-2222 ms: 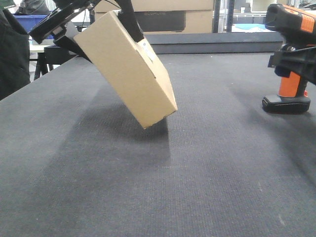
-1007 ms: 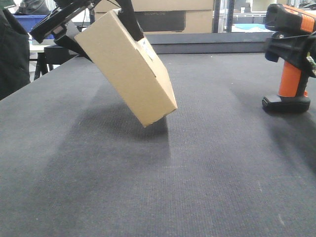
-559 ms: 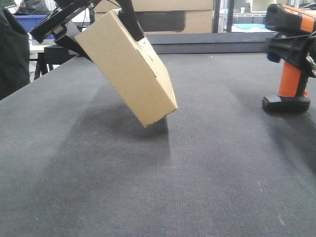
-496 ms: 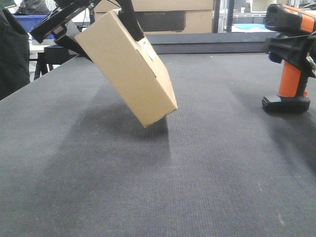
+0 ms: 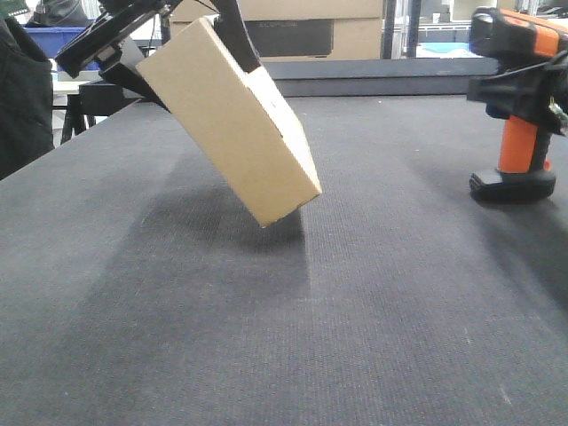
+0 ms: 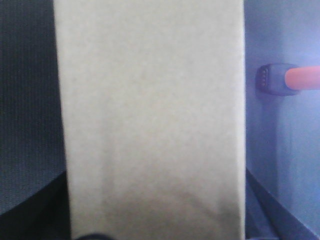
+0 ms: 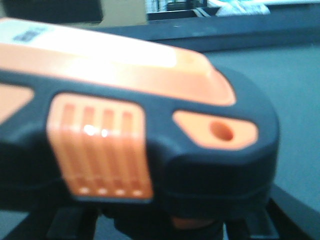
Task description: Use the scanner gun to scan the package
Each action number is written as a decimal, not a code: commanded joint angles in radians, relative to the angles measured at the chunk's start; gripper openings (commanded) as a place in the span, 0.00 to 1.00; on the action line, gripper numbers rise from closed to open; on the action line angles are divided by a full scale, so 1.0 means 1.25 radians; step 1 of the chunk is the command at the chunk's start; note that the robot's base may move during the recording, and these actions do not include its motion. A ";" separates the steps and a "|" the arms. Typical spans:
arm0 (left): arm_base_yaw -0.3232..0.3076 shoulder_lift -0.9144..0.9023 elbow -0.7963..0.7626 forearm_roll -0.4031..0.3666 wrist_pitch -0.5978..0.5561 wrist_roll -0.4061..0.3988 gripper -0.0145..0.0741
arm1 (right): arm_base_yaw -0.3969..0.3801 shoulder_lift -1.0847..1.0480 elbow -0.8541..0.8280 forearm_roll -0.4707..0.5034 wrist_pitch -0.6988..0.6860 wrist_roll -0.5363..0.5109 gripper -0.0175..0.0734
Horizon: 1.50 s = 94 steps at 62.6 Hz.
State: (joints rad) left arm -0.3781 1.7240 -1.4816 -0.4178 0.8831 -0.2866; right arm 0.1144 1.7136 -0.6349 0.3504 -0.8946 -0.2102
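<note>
Because the left gripper [image 5: 186, 60] pinches the package [image 5: 235, 133] only by its upper end, one black finger on each of two opposite narrow sides, the package hangs tilted. Its lower corner is low over the dark surface [image 5: 355, 311] and looks just off it. The right gripper [image 5: 525, 92] is pressed together around the neck of the scanner gun [image 5: 516, 149], under the black head. The orange handle hangs below, and I cannot tell whether the black base touches the surface.

The likeliest trouble is the package pivoting or sliding in so short a pinch, since most of its length hangs unsupported. A bump of that low corner on the surface would do it. The scan could also miss: the narrow face turned toward the scanner gun is washed out, so I cannot confirm the label sits there or at a readable angle.

From the left gripper the package runs down and toward the right arm's side. The scanner gun stands well apart from it, head pointing roughly its way. In the left wrist view the package fills the middle of the frame.
</note>
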 commanded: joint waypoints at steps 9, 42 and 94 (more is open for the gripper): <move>-0.006 -0.006 -0.002 -0.014 -0.016 0.005 0.04 | 0.006 -0.057 -0.004 -0.017 -0.051 -0.267 0.02; -0.006 -0.006 -0.002 -0.014 -0.006 0.005 0.04 | 0.006 -0.047 -0.004 0.071 -0.060 0.016 0.01; -0.006 -0.006 -0.002 -0.014 -0.006 0.005 0.04 | 0.006 0.016 -0.004 -0.002 -0.066 0.072 0.01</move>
State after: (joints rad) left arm -0.3800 1.7240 -1.4816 -0.4199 0.8841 -0.2866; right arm 0.1215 1.7353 -0.6331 0.3645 -0.9220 -0.1232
